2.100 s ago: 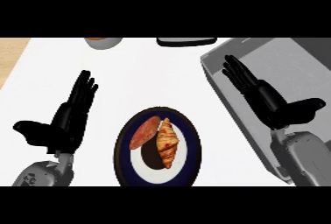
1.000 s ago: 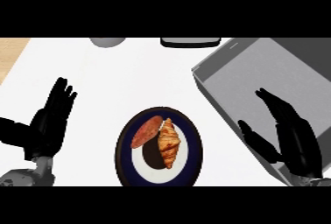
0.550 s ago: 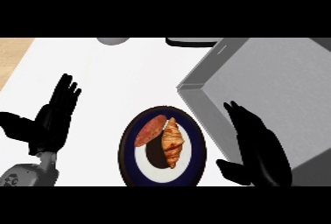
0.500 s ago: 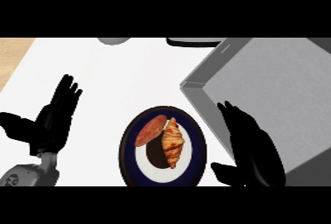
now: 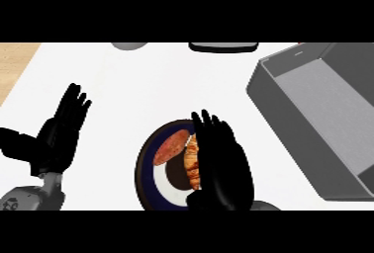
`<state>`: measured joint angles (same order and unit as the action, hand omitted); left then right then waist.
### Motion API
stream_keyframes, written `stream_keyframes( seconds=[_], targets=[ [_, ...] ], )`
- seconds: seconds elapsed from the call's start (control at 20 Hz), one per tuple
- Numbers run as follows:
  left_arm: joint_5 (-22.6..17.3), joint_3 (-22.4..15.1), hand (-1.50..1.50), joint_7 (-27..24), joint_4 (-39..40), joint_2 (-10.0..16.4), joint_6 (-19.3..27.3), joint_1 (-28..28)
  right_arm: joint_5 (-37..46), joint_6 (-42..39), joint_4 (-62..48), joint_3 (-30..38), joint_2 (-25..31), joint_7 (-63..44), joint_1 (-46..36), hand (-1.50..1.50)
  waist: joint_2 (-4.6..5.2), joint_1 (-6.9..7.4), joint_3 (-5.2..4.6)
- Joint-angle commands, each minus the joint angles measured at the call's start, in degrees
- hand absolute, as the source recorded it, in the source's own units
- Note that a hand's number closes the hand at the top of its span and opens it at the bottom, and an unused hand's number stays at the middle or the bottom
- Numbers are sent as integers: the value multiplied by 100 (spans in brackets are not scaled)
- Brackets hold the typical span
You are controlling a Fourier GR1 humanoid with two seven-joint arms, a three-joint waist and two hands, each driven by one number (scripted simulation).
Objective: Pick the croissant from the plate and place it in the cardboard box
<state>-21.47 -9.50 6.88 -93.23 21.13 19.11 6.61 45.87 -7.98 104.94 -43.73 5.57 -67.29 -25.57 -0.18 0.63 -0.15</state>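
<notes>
Head view: right hand (image 5: 219,158) flat over the plate (image 5: 146,170), fingers straight, gripping nothing. Croissant (image 5: 191,165) on the plate, partly under that hand. Left hand (image 5: 62,133) open, resting left of the plate. Box (image 5: 321,99) right of the plate. Judging by this: grasp, lift and placing all left to do.

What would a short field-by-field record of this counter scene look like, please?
plate: dark rim, white ring, dark brown centre, low in the middle of the counter
croissant: on the plate, its right side hidden under the right hand
other food: reddish oval piece on the plate, left of the croissant
box: grey, open-topped, at the right
right hand: open, fingers straight, over the plate's right half; contact with the croissant cannot be told
left hand: open, resting at the left, fingers up
status: croissant not yet picked up
</notes>
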Motion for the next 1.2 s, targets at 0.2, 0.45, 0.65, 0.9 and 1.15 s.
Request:
stream_keyframes(
  seconds=[0.2, 0.45, 0.65, 0.9, 1.15],
  targets=[
    [30, 54, 0, -55, -123, -99, -100, -116, 87, 27, -1043, 184, -543, -957, -353, -150, 15, 12, 11],
    [79, 80, 0, 167, -172, -41, -174, -93, -17, 473, -1457, -91, -549, -1080, -484, -150, 15, 35, 12],
    [107, 221, 0, 111, 218, -155, -203, 171, 188, 293, -1051, -346, -551, -1307, -255, -150, 10, -55, 11],
    [356, 103, 0, 140, 117, -368, 27, 166, 78, 682, -1697, -255, -552, -1103, -541, -150, 22, -10, 13],
    [58, 490, 0, 295, -207, -28, -386, -140, 71, 672, -1865, 17, -552, -692, -297, -150, 11, -7, 14]
  ],
)
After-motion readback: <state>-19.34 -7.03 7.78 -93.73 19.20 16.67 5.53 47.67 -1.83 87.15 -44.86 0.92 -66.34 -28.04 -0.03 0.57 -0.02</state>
